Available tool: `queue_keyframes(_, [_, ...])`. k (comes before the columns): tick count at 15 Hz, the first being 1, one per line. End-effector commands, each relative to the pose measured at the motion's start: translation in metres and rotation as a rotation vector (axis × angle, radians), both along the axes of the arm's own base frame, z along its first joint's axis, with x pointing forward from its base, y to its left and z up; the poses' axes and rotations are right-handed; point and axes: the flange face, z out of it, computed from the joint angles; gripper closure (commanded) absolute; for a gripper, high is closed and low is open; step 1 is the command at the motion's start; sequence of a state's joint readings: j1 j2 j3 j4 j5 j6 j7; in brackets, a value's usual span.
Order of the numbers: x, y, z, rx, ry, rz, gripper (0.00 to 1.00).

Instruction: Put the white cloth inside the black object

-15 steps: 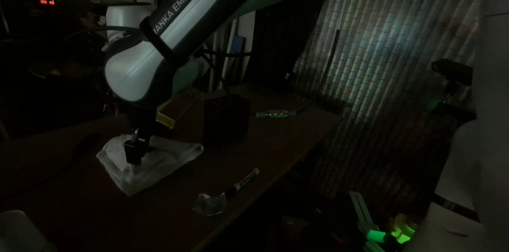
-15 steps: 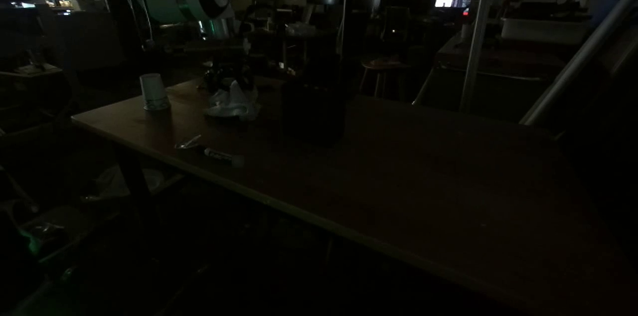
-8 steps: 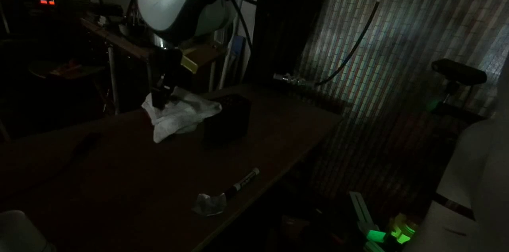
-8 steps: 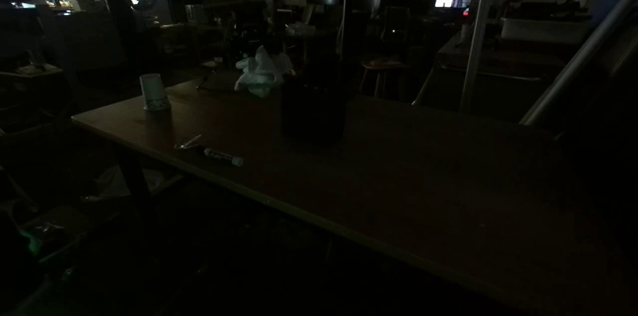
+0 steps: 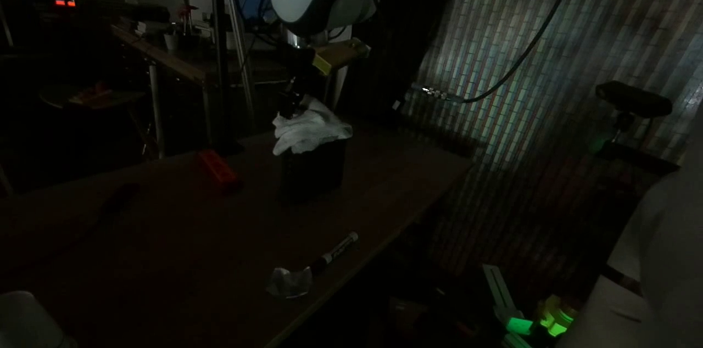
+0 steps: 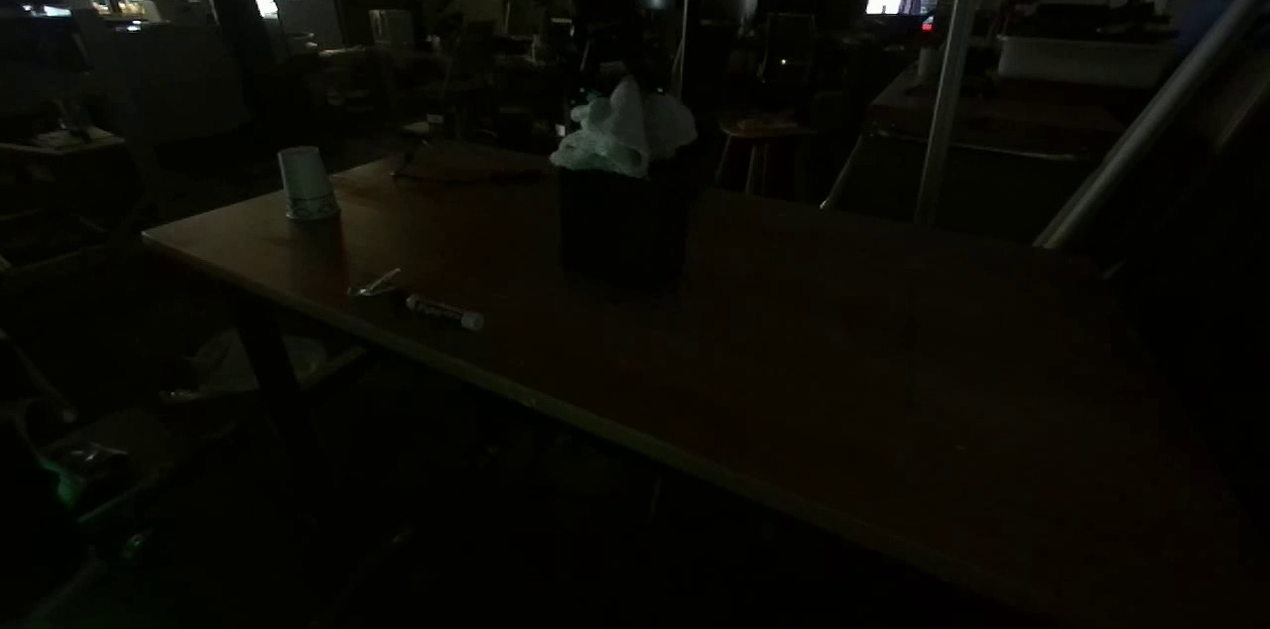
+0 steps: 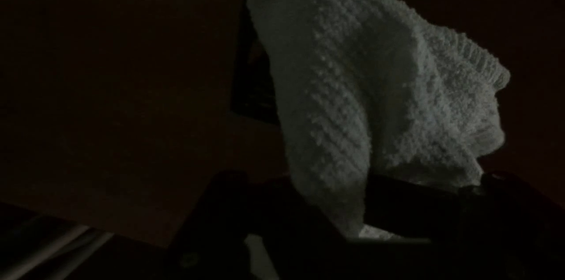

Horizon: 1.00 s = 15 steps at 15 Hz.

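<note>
The white cloth (image 5: pixel 316 129) is bunched and hangs over the top of the black object (image 5: pixel 312 172), a dark box-like holder standing on the table. The cloth hides most of its top in both exterior views (image 6: pixel 627 138) (image 6: pixel 623 232). I cannot tell whether the cloth touches the rim. My gripper (image 5: pixel 292 109) is above the black object, shut on a fold of the cloth. In the wrist view the cloth (image 7: pixel 326 72) runs up from between the dark fingers (image 7: pixel 337 196) and covers most of the black object (image 7: pixel 254 81); only one corner shows.
A marker (image 5: pixel 338 249) and clear crumpled plastic (image 5: pixel 290 282) lie near the table's front edge. A white cup (image 6: pixel 308 183) stands upside down near one end. A red block (image 5: pixel 218 168) lies near the far edge. A dark cable-like thing (image 5: pixel 118 197) lies on the table.
The cloth was on the table in the gripper one second ago. My gripper has lifted it and carried it over the black object. The red block has come into view.
</note>
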<state>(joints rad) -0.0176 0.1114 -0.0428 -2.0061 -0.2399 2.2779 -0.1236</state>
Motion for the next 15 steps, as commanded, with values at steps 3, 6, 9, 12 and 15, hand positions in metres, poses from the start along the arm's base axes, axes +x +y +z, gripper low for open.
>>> queue_keyframes(3, [0.008,-0.054,0.005,-0.046,0.0,0.008,1.0])
queue_keyframes(6, [0.01,-0.046,-0.006,-0.02,0.026,0.064,1.0])
queue_keyframes(9, [0.008,-0.028,-0.021,0.016,0.062,0.109,1.0])
queue_keyframes(12, [0.01,-0.019,-0.036,0.038,0.096,0.123,1.0])
queue_keyframes(15, [0.011,-0.024,-0.056,0.06,0.133,0.103,1.0])
